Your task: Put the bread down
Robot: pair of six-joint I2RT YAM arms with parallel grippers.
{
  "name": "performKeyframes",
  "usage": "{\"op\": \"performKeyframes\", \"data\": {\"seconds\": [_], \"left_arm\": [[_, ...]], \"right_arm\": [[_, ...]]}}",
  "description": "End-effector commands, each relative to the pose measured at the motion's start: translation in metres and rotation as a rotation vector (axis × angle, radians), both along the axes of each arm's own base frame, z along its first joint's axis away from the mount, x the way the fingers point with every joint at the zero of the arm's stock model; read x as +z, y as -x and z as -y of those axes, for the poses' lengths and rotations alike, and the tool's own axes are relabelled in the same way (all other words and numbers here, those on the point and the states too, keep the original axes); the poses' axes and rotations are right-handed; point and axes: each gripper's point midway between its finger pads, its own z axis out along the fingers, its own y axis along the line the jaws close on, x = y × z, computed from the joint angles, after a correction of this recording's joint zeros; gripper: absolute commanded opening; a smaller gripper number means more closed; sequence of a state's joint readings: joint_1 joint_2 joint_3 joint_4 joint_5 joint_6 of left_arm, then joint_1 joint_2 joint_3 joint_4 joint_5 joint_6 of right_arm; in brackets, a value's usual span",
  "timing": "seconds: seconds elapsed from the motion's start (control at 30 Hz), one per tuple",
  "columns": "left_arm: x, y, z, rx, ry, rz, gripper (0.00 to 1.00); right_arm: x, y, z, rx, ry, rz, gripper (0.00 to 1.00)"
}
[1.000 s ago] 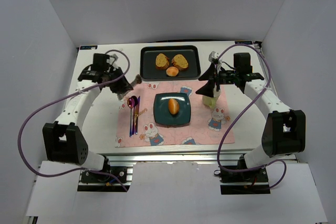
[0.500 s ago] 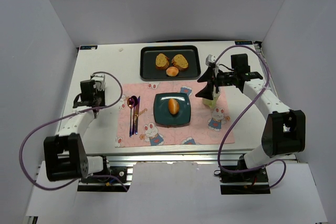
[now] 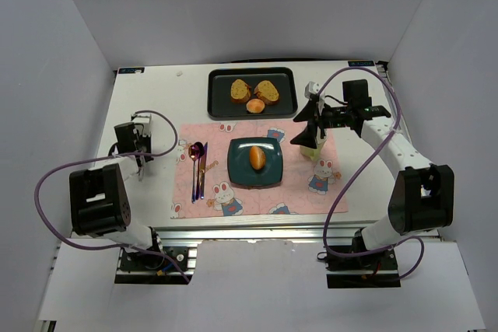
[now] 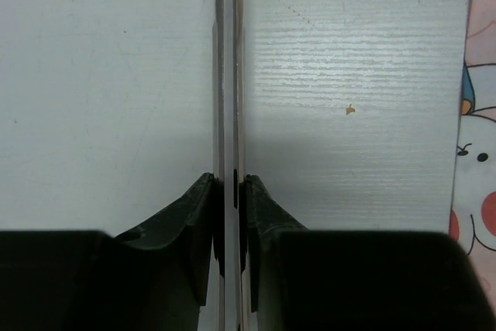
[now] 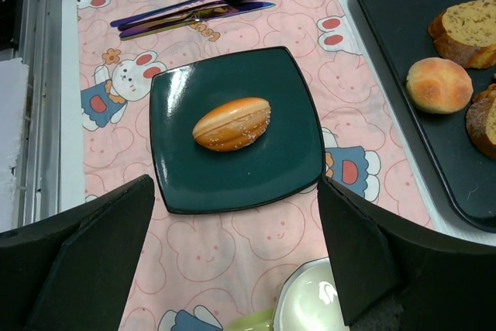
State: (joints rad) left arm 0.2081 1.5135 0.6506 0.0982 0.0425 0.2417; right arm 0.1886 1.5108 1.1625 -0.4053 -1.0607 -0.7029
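Observation:
The bread, a small golden oval bun, lies in the middle of the teal plate with nothing touching it. My right gripper hangs open to the right of the plate, holding nothing, and its black fingers frame the plate's near edge. My left gripper is folded back over the bare white table at the far left, away from the plate. Its jaws are nearly shut with a long, thin metal utensil between them, which looks like tongs.
A black tray at the back holds toasted slices and a round bun. Cutlery lies left of the plate on the pink mat. A green-and-white cup stands below my right gripper.
My left arm has drawn back from beside the tray to the table's left side and folded toward its base. The right gripper has hardly shifted. The bread stays on the plate.

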Motion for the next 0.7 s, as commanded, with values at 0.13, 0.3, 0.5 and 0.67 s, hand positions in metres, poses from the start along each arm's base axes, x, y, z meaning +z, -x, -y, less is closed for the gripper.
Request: {"op": "performKeyframes", "data": {"seconds": [0.13, 0.3, 0.5, 0.67], "left_arm": [[0.004, -0.012, 0.001, -0.011, 0.043, 0.003, 0.48], [0.004, -0.013, 0.002, -0.002, 0.075, -0.020, 0.98], [0.037, -0.012, -0.011, 0.074, 0.079, 0.025, 0.98], [0.100, -0.019, -0.008, 0.185, 0.185, 0.174, 0.98]], "right_arm": [[0.025, 0.005, -0.003, 0.039, -0.022, 0.064, 0.89], [0.023, 0.011, -0.005, 0.047, 0.015, 0.042, 0.89], [0.021, -0.046, 0.008, -0.396, 0.115, -0.037, 0.89], [0.039, -0.070, 0.011, -0.527, 0.071, -0.053, 0.89]]}}
